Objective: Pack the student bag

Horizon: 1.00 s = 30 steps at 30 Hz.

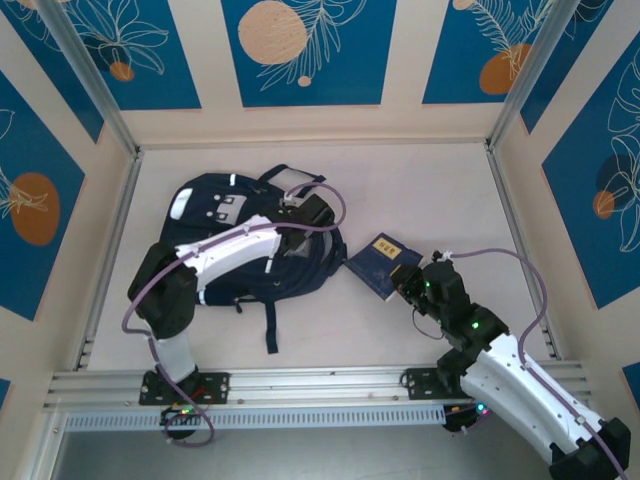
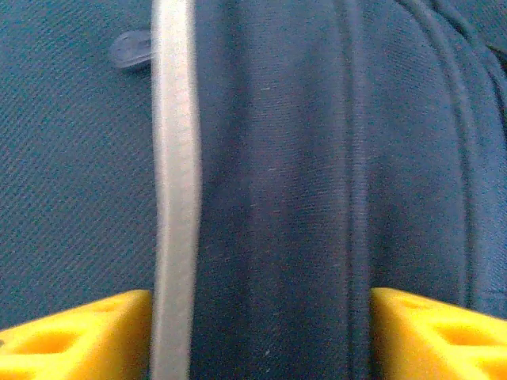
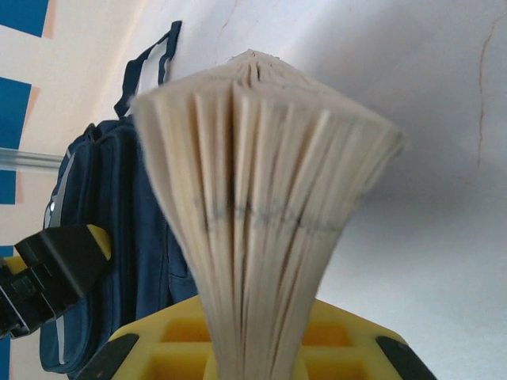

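The student bag [image 1: 235,245], dark navy with pale stripes, lies flat at the table's left centre. My left gripper [image 1: 303,214] is down on the bag's right upper part. In the left wrist view its yellow fingertips [image 2: 87,336] stand apart, with navy fabric [image 2: 277,174] and a grey stripe [image 2: 176,158] between them; whether they pinch it is unclear. A blue book [image 1: 380,262] is held just right of the bag, my right gripper [image 1: 408,282] shut on it. The right wrist view shows the book's pages [image 3: 261,158] fanned out above that gripper [image 3: 253,352], the bag [image 3: 119,214] to their left.
Patterned blue-and-cream walls [image 1: 300,50] close in the table on three sides. A metal rail [image 1: 320,385] runs along the near edge by the arm bases. Bare tabletop [image 1: 430,190] lies behind and right of the bag. A dark strap [image 1: 271,325] trails toward the rail.
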Each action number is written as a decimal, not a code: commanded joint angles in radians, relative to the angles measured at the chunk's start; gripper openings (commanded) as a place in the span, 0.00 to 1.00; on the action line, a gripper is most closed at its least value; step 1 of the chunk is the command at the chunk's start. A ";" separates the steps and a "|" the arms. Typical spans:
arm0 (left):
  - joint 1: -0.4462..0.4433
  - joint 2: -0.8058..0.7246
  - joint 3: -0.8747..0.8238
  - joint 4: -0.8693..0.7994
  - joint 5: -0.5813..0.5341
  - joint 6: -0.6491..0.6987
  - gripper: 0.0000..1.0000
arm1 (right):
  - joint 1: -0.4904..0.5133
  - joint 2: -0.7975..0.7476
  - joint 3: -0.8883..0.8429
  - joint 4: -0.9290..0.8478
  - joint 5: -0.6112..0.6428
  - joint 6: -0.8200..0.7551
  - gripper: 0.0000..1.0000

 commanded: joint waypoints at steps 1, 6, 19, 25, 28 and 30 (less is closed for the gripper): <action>0.035 0.017 0.012 -0.004 0.028 0.018 0.52 | -0.018 -0.013 0.007 0.033 -0.052 0.006 0.00; 0.048 -0.026 -0.016 0.066 0.157 0.063 0.12 | -0.024 -0.011 0.060 -0.019 -0.049 -0.048 0.00; -0.020 -0.133 0.132 0.084 0.634 0.278 0.00 | -0.027 -0.094 0.216 -0.235 0.012 -0.218 0.00; -0.012 -0.259 0.210 0.024 0.722 0.366 0.00 | -0.030 -0.109 0.264 -0.267 -0.055 -0.293 0.00; 0.028 -0.347 0.212 0.025 0.734 0.368 0.00 | -0.036 -0.118 0.269 -0.269 -0.106 -0.320 0.00; 0.079 -0.393 0.211 0.029 0.753 0.339 0.00 | -0.039 -0.134 0.262 -0.245 -0.172 -0.335 0.00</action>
